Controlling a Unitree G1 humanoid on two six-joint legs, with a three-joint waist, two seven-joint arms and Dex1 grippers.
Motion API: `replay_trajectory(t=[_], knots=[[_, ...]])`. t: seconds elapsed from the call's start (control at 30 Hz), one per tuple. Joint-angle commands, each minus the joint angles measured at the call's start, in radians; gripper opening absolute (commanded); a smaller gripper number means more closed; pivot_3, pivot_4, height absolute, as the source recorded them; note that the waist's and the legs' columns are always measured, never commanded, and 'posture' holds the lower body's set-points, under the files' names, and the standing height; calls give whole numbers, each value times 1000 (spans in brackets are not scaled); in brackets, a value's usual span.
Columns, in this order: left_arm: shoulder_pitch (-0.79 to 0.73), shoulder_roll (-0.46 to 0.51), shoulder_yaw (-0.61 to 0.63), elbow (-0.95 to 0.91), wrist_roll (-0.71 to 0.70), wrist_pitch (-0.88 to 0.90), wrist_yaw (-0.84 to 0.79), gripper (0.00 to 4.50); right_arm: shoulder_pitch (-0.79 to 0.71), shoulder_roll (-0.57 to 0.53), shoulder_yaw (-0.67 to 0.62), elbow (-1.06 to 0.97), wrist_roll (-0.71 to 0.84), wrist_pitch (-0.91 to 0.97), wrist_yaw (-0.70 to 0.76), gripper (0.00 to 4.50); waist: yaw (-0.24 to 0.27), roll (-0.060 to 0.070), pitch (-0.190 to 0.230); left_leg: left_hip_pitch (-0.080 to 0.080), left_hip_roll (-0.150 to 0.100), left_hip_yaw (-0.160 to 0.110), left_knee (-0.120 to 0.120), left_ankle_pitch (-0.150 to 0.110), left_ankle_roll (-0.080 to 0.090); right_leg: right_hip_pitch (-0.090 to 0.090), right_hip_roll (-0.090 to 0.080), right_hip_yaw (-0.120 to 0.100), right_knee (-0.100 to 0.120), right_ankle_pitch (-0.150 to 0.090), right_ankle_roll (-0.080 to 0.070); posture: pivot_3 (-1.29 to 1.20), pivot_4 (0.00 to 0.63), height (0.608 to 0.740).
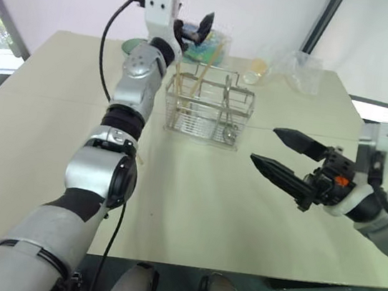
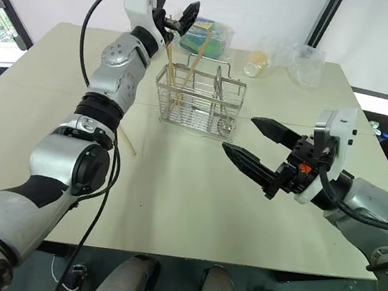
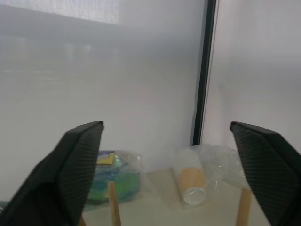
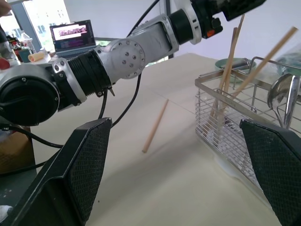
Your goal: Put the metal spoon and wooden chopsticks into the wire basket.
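Wooden chopsticks [image 2: 179, 67] lean in the wire basket [image 2: 198, 105].

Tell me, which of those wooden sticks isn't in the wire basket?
The chopstick lying flat on the table, beside the robot's left arm. The other chopsticks stand leaning inside the wire basket, their tips poking above its rim.

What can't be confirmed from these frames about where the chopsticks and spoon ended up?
- How many wooden chopsticks stand in the wire basket: head views, the sticks overlap the wires and the left arm.
- Stray stick on the table: right eye view, partly hidden behind the left forearm.
- Metal spoon: right wrist view, its lower part lost behind the right gripper's finger.
- Basket interior: left wrist view, cut off by the bottom edge.
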Motion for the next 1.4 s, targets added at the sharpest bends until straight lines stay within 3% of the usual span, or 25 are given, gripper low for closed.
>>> replay_trajectory(t=[0.03,0.23,0.47,0.67,0.77,1.0,1.37,1.4], knots=[[-12,22,13,-97,-14,36,12,4471,-32,-10,5,9,7,-9,2,4500,0,0,0,0,0,0,0,0,0,0,0,0,0,0,0,0,150,643],[-44,118,81,-271,-70,274,114,4471,-65,-8,32,28,-2,-10,8,4500,-5,1,0,0,0,0,-1,0,0,-1,0,0,0,0,0,0,150,643],[-12,253,145,-321,-45,534,340,4471,-80,4,90,28,-44,-17,37,4500,0,1,0,1,0,-1,-1,0,0,0,1,0,1,0,0,0,150,643],[78,256,200,-279,-57,850,497,4471,-102,22,128,41,-78,-21,54,4500,2,0,0,3,-1,-3,1,0,0,3,1,0,1,0,1,0,150,643],[119,242,211,-249,-52,923,528,4471,-101,29,153,35,-119,-28,70,4500,0,0,0,3,-1,-3,1,0,0,3,1,0,1,0,1,0,150,643],[156,203,261,-112,-56,990,602,4471,-96,61,162,5,-107,-21,49,4500,0,0,0,1,-1,-2,1,0,-1,0,0,0,1,0,1,0,150,643],[113,177,269,110,-51,891,597,4471,-61,21,106,-24,-81,-15,54,4500,4,1,-2,2,0,-1,1,0,-1,2,0,0,2,0,1,0,150,643],[107,176,269,127,-52,882,593,4233,-60,21,104,-25,-79,-14,51,4500,5,1,-2,3,0,-1,1,0,-1,2,0,0,3,0,1,0,150,643]])
